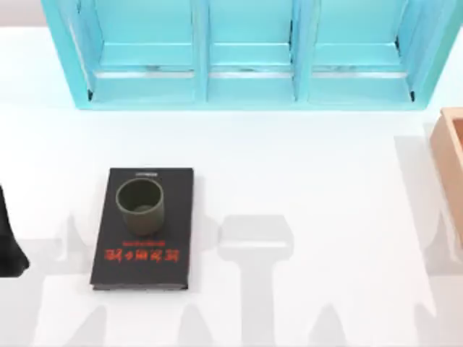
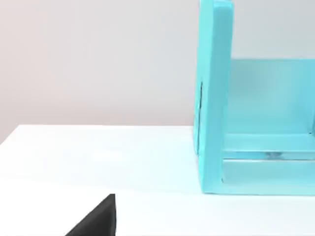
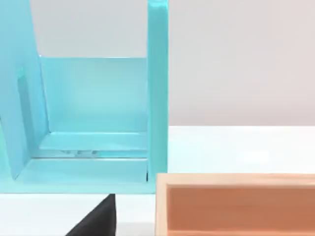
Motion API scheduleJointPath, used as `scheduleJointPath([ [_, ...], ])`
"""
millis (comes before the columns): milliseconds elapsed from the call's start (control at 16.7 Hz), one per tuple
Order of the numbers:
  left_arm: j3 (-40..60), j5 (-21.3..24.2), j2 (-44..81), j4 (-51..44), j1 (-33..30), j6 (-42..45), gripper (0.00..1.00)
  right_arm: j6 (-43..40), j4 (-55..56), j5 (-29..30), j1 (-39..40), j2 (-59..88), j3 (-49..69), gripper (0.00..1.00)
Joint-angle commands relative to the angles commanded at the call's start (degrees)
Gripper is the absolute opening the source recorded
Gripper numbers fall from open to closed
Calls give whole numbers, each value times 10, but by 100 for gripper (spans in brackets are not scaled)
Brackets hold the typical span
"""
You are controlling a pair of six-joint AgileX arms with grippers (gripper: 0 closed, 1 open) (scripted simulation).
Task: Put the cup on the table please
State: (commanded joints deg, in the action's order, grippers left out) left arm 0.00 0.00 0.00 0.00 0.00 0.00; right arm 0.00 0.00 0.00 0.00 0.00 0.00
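Red lettering on the cover of the black book (image 1: 143,249), near its lower end. Upside down, too small to read.

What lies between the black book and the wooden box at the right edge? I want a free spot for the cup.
In the top view, only bare white table with grey shadows lies between the book and the box. The cup stands on the book.

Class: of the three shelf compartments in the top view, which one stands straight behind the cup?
The left compartment. The cup on the book lines up below it; the other two sit further right.
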Motion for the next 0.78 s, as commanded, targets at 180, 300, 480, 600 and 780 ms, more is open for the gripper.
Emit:
scheduleJointPath([
  [180,0,0,0,0,0,0,100,2,-2,0,2,4,5,100],
  [300,0,0,0,0,0,0,100,13,-15,1,12,25,31,100],
  [480,0,0,0,0,0,0,100,44,-59,7,40,96,113,100],
  [600,0,0,0,0,0,0,100,74,-101,15,65,165,190,100],
  [780,0,0,0,0,0,0,100,126,-181,31,109,294,333,100],
])
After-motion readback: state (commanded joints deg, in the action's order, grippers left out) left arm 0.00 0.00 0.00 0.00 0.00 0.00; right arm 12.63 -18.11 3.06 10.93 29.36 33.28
